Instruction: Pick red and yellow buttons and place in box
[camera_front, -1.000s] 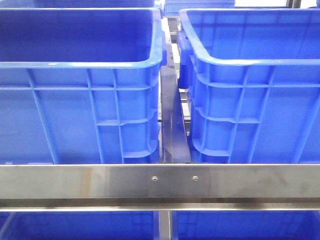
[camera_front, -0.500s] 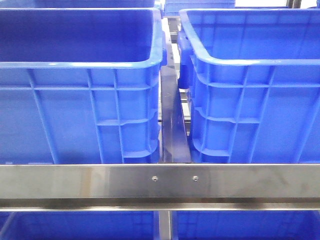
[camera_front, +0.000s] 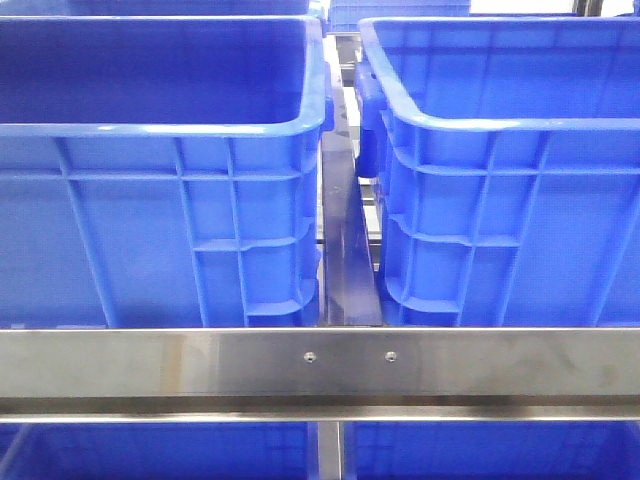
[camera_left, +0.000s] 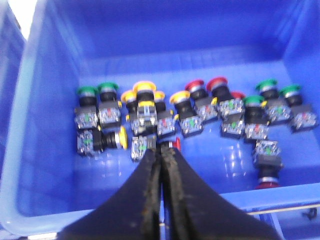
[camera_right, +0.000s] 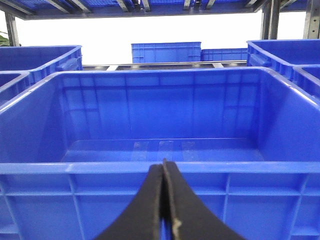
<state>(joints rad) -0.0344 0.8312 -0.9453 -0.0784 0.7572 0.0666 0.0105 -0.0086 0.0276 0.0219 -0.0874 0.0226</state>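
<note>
Nearest in the front view, a steel rail (camera_front: 320, 365) across the frame; behind it two blue crates side by side — left crate (camera_front: 160, 230) and right crate (camera_front: 510, 230) — split by a dark divider (camera_front: 345, 250), insides hidden from here. Left gripper (camera_left: 161, 145) pressed together, nothing visibly pinched, tips low inside a blue bin (camera_left: 45, 165) just short of the switches. Just beyond the tips, a red cap (camera_left: 174, 143); near it a yellow button (camera_left: 122, 137) lying on its side, long axis flat along the floor. Further back, a row lying on their sides, caps toward the far wall: yellow buttons (camera_left: 144, 87), red buttons (camera_left: 216, 83), green buttons (camera_left: 87, 91). Right gripper (camera_right: 163, 167) closed too, held before the near rim of the box (camera_right: 160, 167), interior bare.
</note>
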